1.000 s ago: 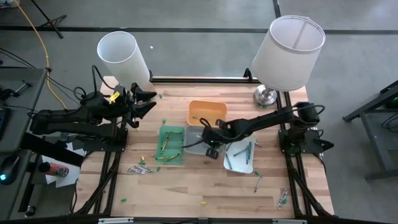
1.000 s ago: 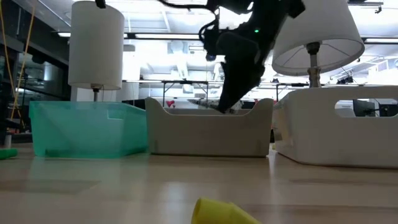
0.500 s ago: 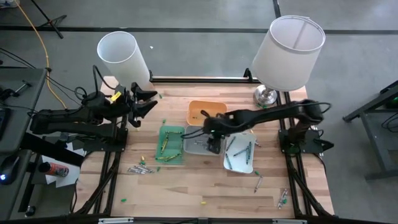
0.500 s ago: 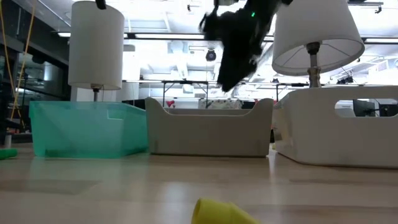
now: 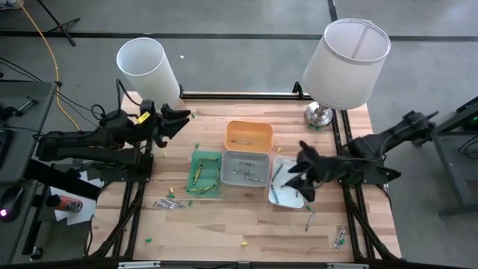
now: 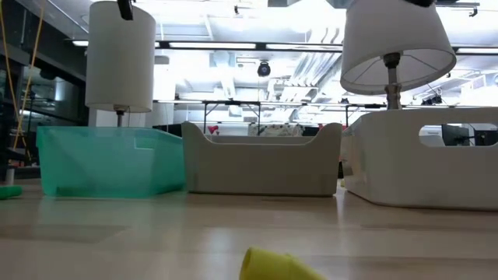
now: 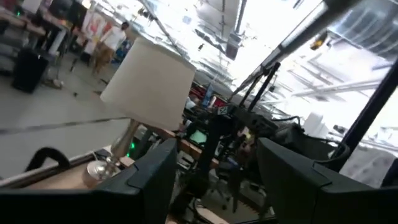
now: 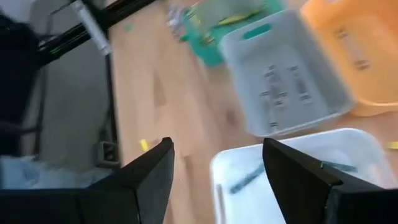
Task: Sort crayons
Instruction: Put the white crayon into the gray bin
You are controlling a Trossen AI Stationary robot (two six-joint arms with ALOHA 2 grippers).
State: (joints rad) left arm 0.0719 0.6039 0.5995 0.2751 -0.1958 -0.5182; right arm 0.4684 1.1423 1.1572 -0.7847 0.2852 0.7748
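Four trays cluster mid-counter (image 5: 224, 224): the grey tray (image 5: 246, 169) holds several pale crayons (image 5: 240, 173), the green tray (image 5: 204, 173) just beside it holds green and yellow sticks, the orange tray (image 5: 249, 136) behind it shows one small piece, and the white tray (image 5: 287, 187) on its other side holds dark teal ones. More loose crayons lie on the counter in front of the green and white trays. The right gripper (image 5: 302, 173), fingers spread and empty, hangs over the white tray; the left gripper (image 5: 179, 119), also spread, waits well off beyond the green tray.

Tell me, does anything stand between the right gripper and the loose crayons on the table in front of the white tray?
Nothing visible does. The right gripper, open, hovers over the white tray; the loose crayons lie beyond its near edge on bare wood.
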